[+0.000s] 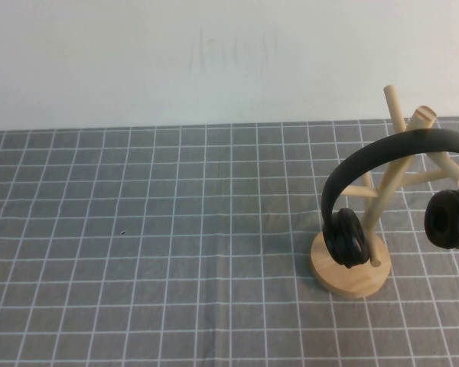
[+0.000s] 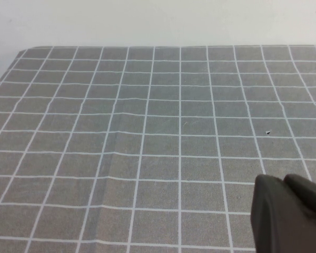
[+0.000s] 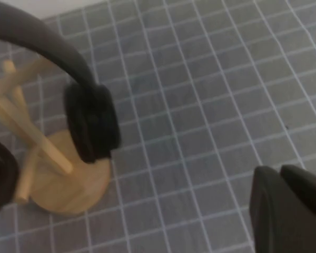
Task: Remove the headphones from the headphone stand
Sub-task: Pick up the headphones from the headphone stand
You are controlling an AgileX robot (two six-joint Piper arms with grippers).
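- Left claw (image 2: pixel 292 211): seen only in the left wrist view, as a dark bulk at the frame's corner. Two dark fingers lay close together with just a thin seam between them, so pressed together and holding nothing. It hung above bare grid cloth.
- Right claw (image 3: pixel 289 208): seen only in the right wrist view, same look — two dark fingers pressed together, nothing between them. It hovered over the cloth, well apart from the stand and touching nothing.
- Neither arm showed in the high view.
- The headphones (image 1: pixel 402 191) hung on the headphone stand (image 1: pixel 382 206), the black headband arched over the angled pegs near the top of the slanted dowel.
- One ear cup (image 1: pixel 346 237) hung low, just above the round disc base (image 1: pixel 350 274) and beside the dowel; the other ear cup (image 1: pixel 450 219) hung out past the pegs at the right edge of the high view.
- In the right wrist view the nearer cup (image 3: pixel 92 124) hung over the base rim, the headband sweeping up out of frame.
- Stand sat on the robot's right side of the tabletop (image 1: pixel 138 252) — grey cloth with a white grid, pale wall behind.
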